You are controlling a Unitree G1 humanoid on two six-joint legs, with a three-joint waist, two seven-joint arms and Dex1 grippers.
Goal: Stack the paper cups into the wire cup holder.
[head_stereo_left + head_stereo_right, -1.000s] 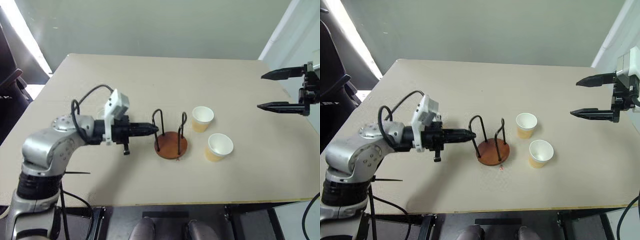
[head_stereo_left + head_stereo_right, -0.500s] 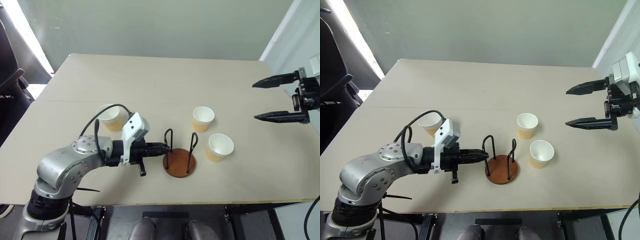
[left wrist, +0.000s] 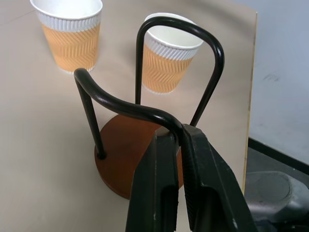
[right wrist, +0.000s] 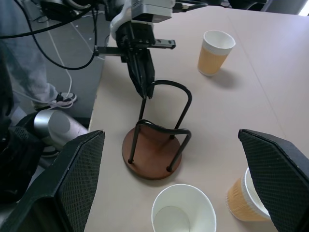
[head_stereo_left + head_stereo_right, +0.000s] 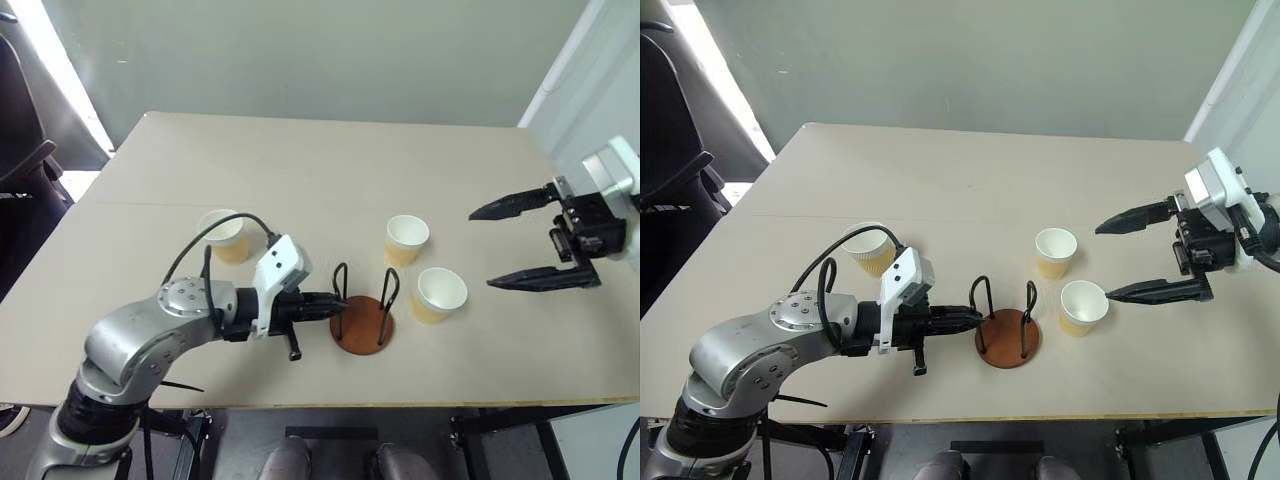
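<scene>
A: What has moved since a second ago?

B: The wire cup holder with the round reddish-brown base (image 5: 362, 322) now sits nearer the table's front edge, dragged by the left gripper (image 5: 337, 304), which is clamped tight on its nearer black wire loop (image 3: 126, 105).

A: And the tan paper cups?

B: Two (image 5: 406, 240) (image 5: 439, 294) stand just right of it, one (image 5: 224, 235) well left (all upright). The right gripper (image 5: 508, 245) has come closer, jaws wide, holding nothing, above the beige table (image 5: 320, 170).

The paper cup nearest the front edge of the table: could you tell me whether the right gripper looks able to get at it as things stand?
Probably yes. The right gripper is open, facing that cup, with bare table between them.
</scene>
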